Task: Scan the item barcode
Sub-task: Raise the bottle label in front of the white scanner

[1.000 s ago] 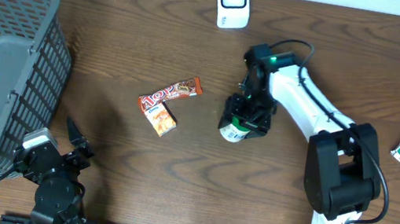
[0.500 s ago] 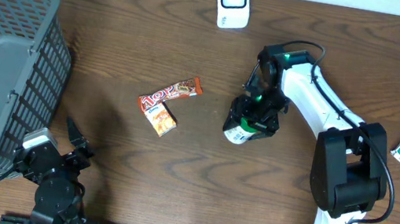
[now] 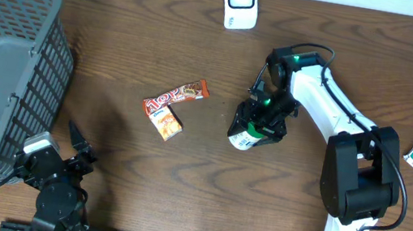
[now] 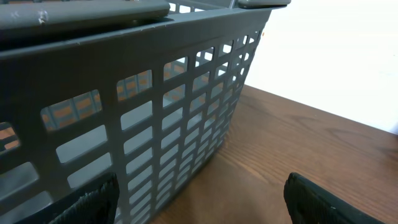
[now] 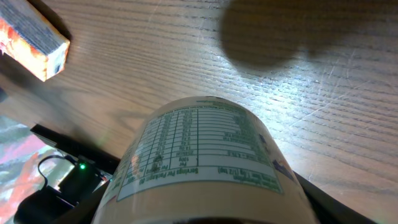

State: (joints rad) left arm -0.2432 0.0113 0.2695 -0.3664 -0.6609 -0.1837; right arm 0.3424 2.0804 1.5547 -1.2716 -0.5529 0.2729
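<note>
Gripping a tub (image 3: 243,136), the right claw (image 3: 259,122) hung over the middle of the tabletop (image 3: 178,193), a little toward its right edge. Its jaws stood partly closed on the tub's sides. In the wrist view the tub (image 5: 205,155) filled the space between them, with bare wood beyond it.

The scanner (image 3: 240,2) stood at the far edge of the tabletop, about midway along it. From the claw it lay toward the far edge and slightly left, well apart, with nothing between the two. That line was what the coming move would turn on.

The tub seemed tilted, its long axis running from under the claw toward the near-left, with a pale round end showing from above. The side turned to the wrist camera carried a nutrition table. No barcode could be made out there, so which face held it could not be told. By my judgement, the tub would need carrying toward the far edge and turning until the coded side met the scanner's front.

The right arm was plainly the nearer one. The left claw (image 3: 80,148) sat near the near-left corner, just beside the basket (image 3: 57,69), jaws wide and holding nothing.
</note>
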